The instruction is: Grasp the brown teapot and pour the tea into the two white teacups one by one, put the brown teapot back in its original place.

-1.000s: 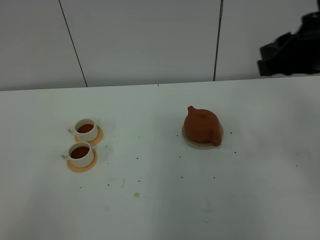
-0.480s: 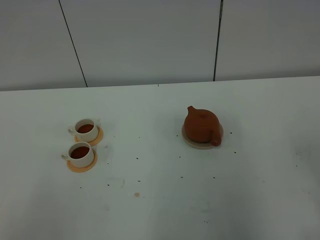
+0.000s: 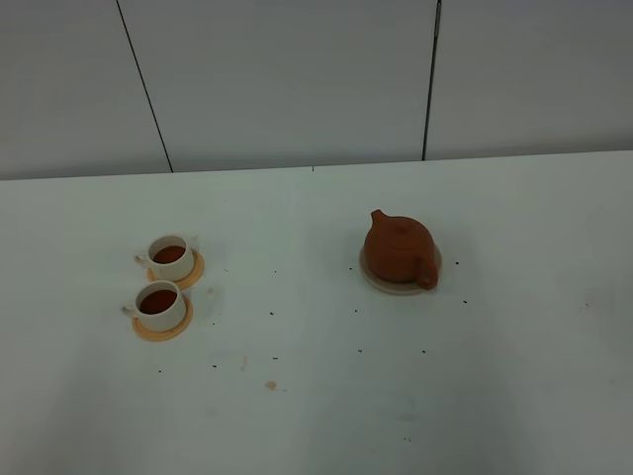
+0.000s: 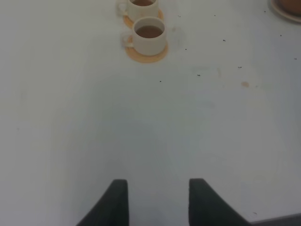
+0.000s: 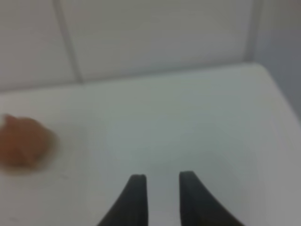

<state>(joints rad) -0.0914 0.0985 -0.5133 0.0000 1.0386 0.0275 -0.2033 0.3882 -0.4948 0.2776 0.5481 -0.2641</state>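
Broad white surface (image 3: 316, 396) flecked with small dark specks and one faint brownish stain (image 3: 270, 385), backed by a pale grey panelled wall (image 3: 287, 79) split by thin dark seams (image 3: 144, 89), all under soft, even light

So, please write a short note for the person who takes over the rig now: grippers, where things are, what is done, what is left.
Left gripper: open, empty, over bare table, away from the cups.
Right gripper: jaws apart with a narrow gap, empty, clear of the teapot.
Brown teapot: upright on its beige coaster, right of centre.
Two white teacups: on orange saucers at the left, both holding dark tea.
Done: both cups look filled, teapot is back in place.
Left: apparently nothing; only confirm the arms are parked.
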